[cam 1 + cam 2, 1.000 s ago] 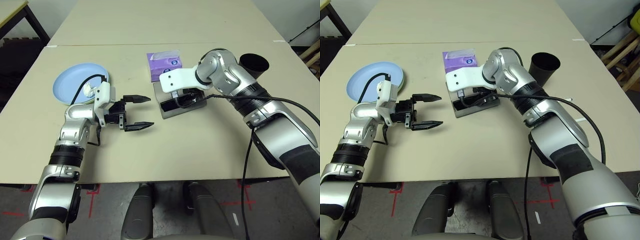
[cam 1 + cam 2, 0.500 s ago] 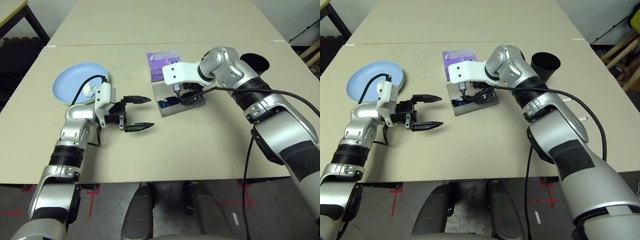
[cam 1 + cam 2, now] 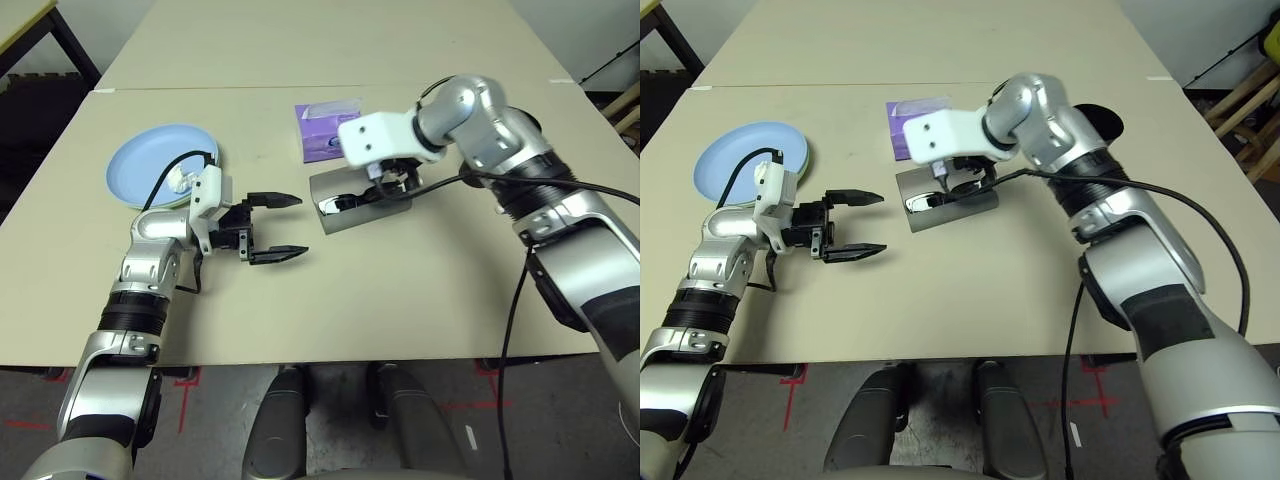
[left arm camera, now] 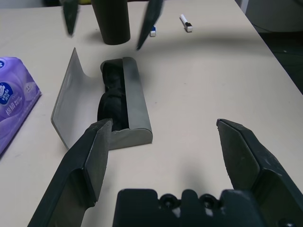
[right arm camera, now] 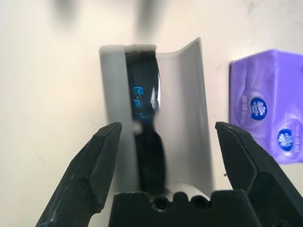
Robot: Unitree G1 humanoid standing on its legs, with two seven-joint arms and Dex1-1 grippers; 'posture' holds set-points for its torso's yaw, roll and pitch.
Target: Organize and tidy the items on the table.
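Observation:
The grey glasses case (image 3: 350,203) lies mid-table with its lid (image 4: 64,101) standing half raised. The black sunglasses (image 5: 149,113) rest inside it. My right gripper (image 5: 163,130) hangs open just above the case, a finger on either side, touching nothing. My left gripper (image 3: 277,227) is open and empty, low over the table to the left of the case. The purple tissue box (image 3: 322,132) sits just behind the case. Far left is the light blue plate (image 3: 148,163) on the pale green plate (image 3: 214,160), with a white crumpled tissue (image 3: 178,181) at its near edge.
The black cup (image 3: 1103,117) stands behind my right forearm. A white pen (image 4: 185,22) lies nearer me than the cup, near the table's right side. Bare beige table (image 3: 400,290) stretches in front of the case and between the arms.
My right gripper has lifted out of the case. The case lid has stayed open. The left arm has stayed still.

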